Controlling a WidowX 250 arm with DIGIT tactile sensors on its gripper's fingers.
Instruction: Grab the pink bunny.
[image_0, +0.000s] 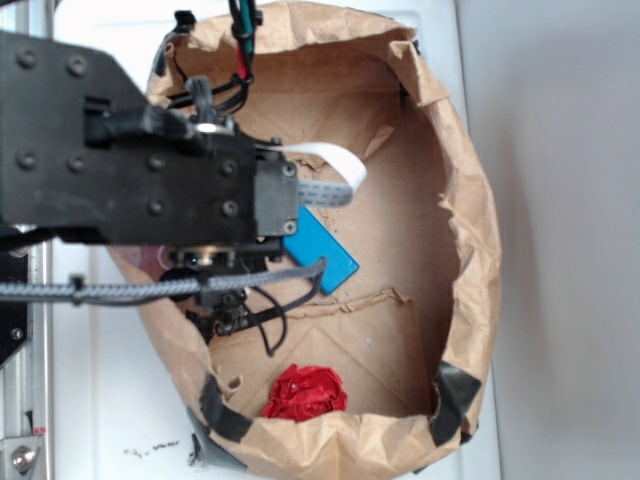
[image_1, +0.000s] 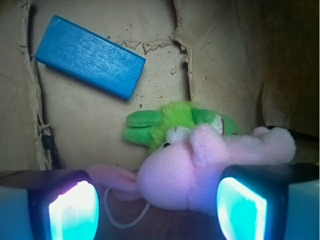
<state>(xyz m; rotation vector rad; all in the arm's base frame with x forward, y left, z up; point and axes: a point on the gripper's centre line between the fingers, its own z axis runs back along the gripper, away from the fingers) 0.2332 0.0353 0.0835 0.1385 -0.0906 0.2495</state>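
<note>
Two glowing cyan pads (image_1: 72, 212) frame the bottom of the wrist view, set wide apart, and the pincer (image_1: 155, 212) straddles the pink bunny (image_1: 175, 177) without clearly pressing it; whether either pad touches the plush cannot be told. That bunny is fuzzy and pale pink, a rounded head between the pads, one flat ear trailing toward the left pad, a stubby limb reaching right, and a thin white cord loop (image_1: 125, 215) hanging below it. Just behind and touching it lies a smaller green plush toy (image_1: 160, 122) with shaggy lime fur. Farther back rests a blue block (image_1: 90, 56), a flat, smooth-faced rectangle lying at a slant on the cardboard floor. All of this sits inside a crumpled brown paper bag (image_0: 470, 260) with rolled-down walls, its floor creased and torn along seams, and black tape patching its near corners. In the exterior view the black arm (image_0: 130, 150) hides both plush toys, while a red wad of fabric (image_0: 305, 392) lies near the bag's bottom edge. Beneath the bag is a white tabletop (image_0: 560, 200).
</note>
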